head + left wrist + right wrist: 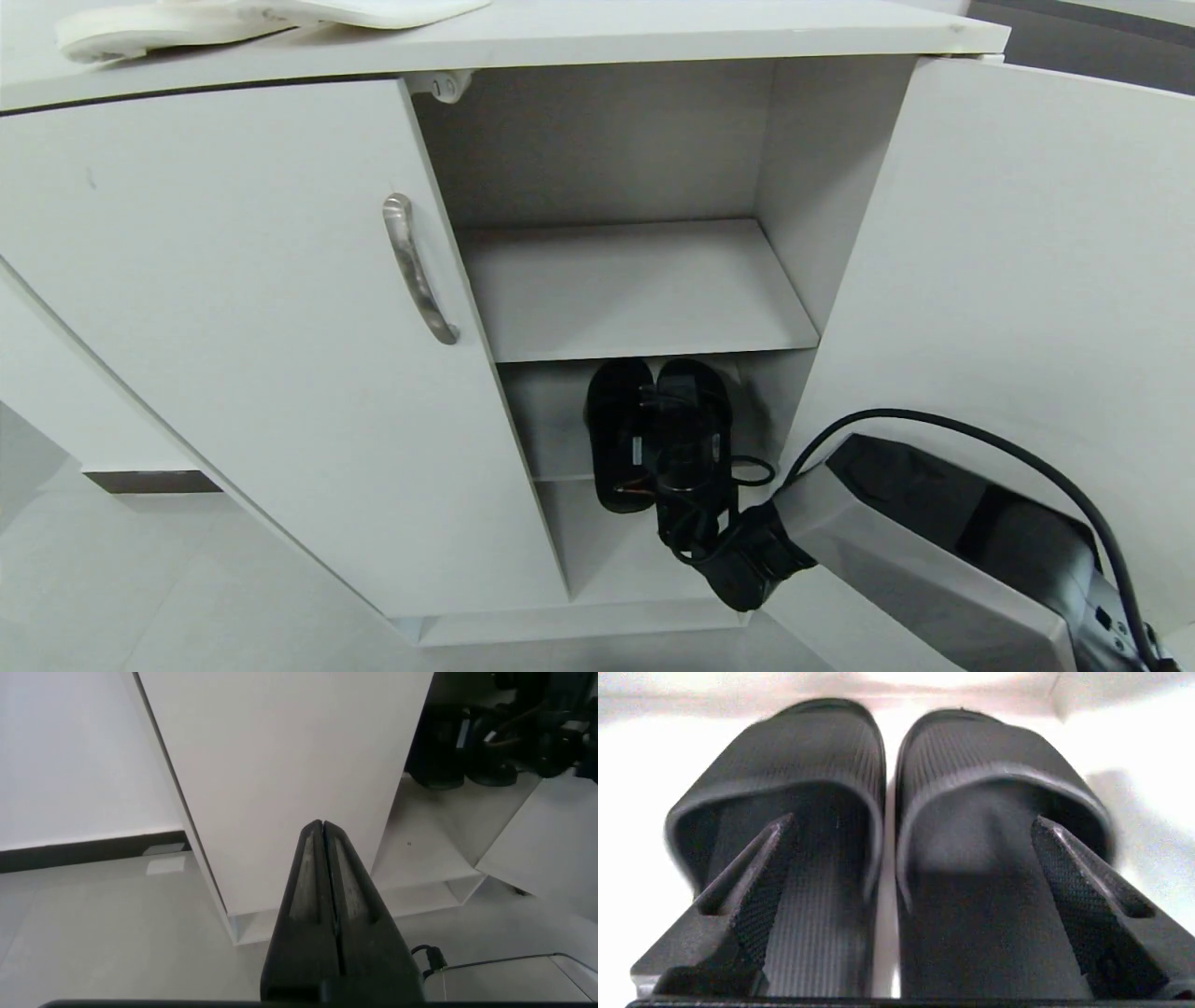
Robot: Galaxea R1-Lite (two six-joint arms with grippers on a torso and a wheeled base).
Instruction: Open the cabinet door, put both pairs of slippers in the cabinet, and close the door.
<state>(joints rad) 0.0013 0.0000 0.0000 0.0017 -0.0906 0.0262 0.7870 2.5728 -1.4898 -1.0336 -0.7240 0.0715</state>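
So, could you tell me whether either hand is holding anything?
Seemingly nothing: the right hand is open over the black slippers, the left hand shut and empty.

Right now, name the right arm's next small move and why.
Probably draw the right gripper back out of the cabinet: it is open, the black slippers lie on the middle shelf, and the white slippers wait on the cabinet top.
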